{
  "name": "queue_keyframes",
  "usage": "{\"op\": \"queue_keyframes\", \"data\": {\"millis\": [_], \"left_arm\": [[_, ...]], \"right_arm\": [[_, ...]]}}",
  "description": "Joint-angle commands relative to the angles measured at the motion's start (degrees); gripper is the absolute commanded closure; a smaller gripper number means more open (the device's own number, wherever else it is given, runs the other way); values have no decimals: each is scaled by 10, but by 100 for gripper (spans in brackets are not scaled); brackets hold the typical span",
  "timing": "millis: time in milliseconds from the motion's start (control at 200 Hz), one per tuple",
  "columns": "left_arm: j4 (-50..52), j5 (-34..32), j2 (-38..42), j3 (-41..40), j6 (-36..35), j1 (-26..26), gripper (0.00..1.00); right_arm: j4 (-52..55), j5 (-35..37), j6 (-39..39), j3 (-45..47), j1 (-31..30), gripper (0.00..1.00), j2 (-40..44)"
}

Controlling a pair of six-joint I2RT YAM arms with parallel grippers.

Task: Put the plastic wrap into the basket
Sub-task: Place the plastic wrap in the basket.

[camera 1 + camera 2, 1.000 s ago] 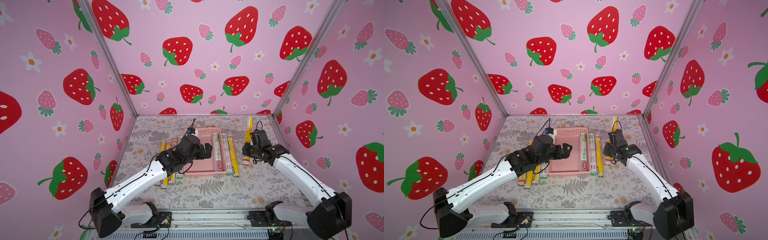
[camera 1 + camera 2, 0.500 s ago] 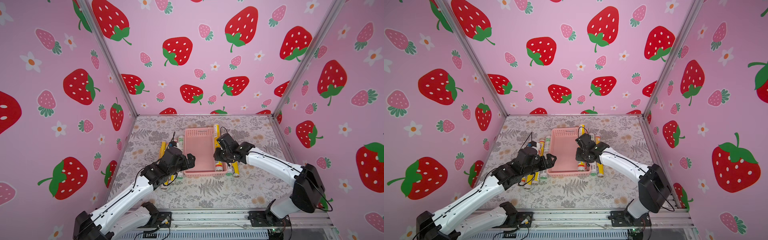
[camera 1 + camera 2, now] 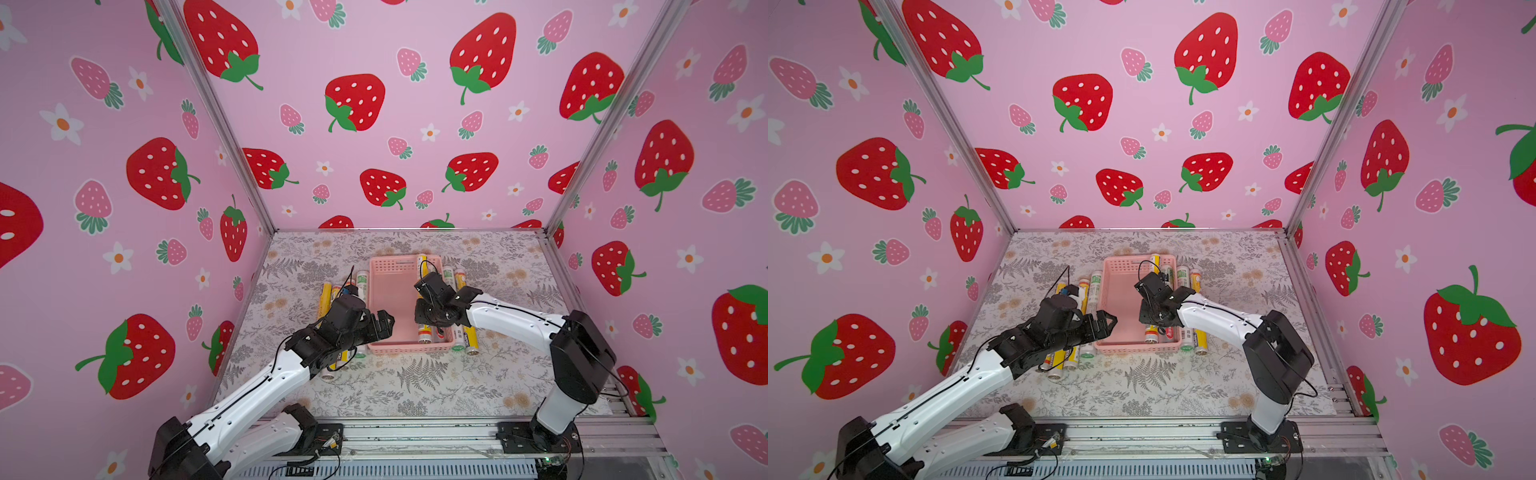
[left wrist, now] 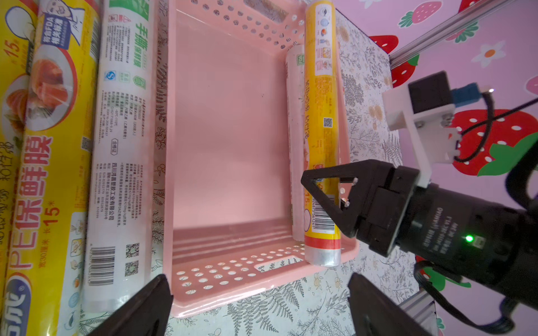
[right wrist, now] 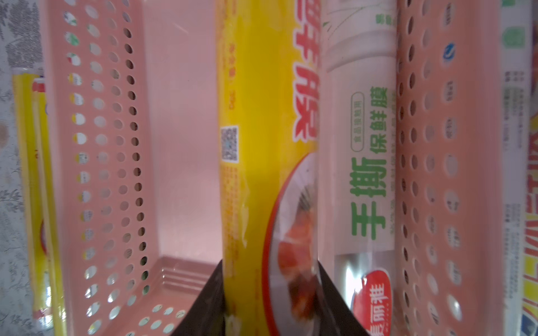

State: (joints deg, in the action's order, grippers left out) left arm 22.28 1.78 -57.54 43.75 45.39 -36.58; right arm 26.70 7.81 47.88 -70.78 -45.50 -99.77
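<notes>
- Lower the long yellow food-print roll of plastic wrap (image 4: 320, 116), pinched near one end in the tightly pressed right hand (image 4: 334, 200), flat into the shallow pale-pink perforated plastic basket (image 4: 227, 131). It is held along the basket's right side in the left wrist view, near end seemingly over the end rim.
- Keep parallel to the white green-print roll (image 4: 294, 116) already inside, just beside it. Nudge toward the far wall so both ends clear the rims, then let go low.
- Mind the perforated side wall at right: little slack there, ample bare floor toward the basket's left half.
- Leave the left hand (image 3: 384, 326), spread wide and empty, by the basket's lower-left corner in a top view.
- Retreat upward, not sideways: yellow and white rolls (image 3: 332, 295) left of the basket on the floral bench (image 3: 415, 382), two further rolls (image 3: 459, 282) right.
</notes>
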Motion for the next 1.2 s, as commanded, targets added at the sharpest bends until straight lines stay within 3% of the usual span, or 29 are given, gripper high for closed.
{"op": "queue_keyframes", "data": {"millis": [0, 305, 790, 991, 1196], "left_arm": [[-11, 12, -4, -3, -9, 3, 1], [-3, 6, 1, -9, -8, 3, 1], [6, 11, -37, 5, -14, 3, 1], [19, 20, -60, 26, -11, 3, 2], [36, 41, -108, 76, -20, 3, 7]], "right_arm": [[2, 34, 5, -6, -12, 74, -22], [8, 41, -8, -20, -18, 72, -68], [31, 49, -7, -40, -20, 49, -101], [31, 70, -7, -34, -21, 43, -69], [20, 87, -31, -13, -19, 41, 36]]}}
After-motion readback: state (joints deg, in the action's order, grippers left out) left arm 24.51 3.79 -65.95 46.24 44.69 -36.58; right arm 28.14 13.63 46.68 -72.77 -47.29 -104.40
